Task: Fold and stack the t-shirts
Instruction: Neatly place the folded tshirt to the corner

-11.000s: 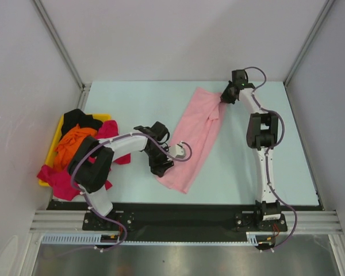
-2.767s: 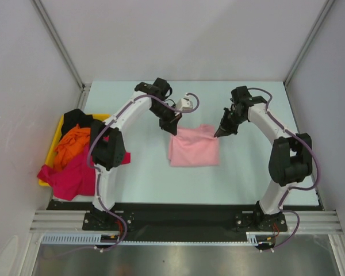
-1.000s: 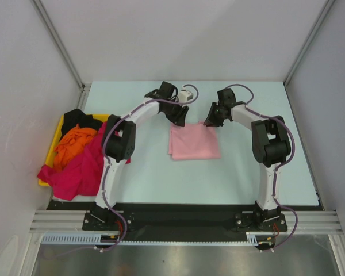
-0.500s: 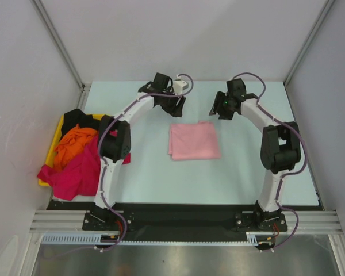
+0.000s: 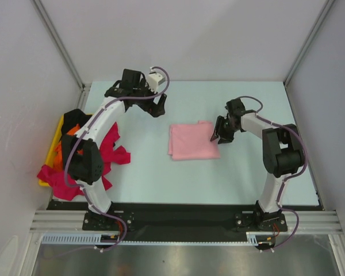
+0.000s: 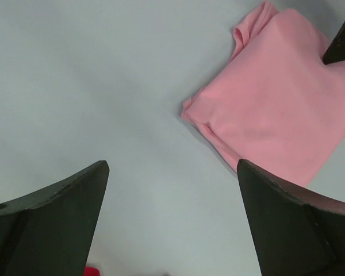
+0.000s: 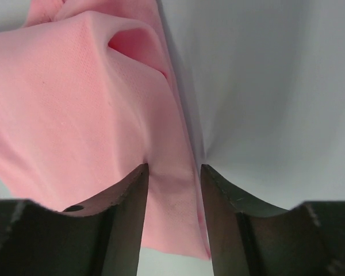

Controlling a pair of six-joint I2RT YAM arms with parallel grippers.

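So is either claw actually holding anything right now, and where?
The left gripper is open and empty. The right gripper straddles the pink shirt's right edge, fingers apart, cloth lying flat between them: seemingly not gripped.

Overhead camera looks down from the near side onto the whole counter (image 5: 161,172); both wrist cameras look down closely, sharing the folded pink shirt (image 5: 192,141)
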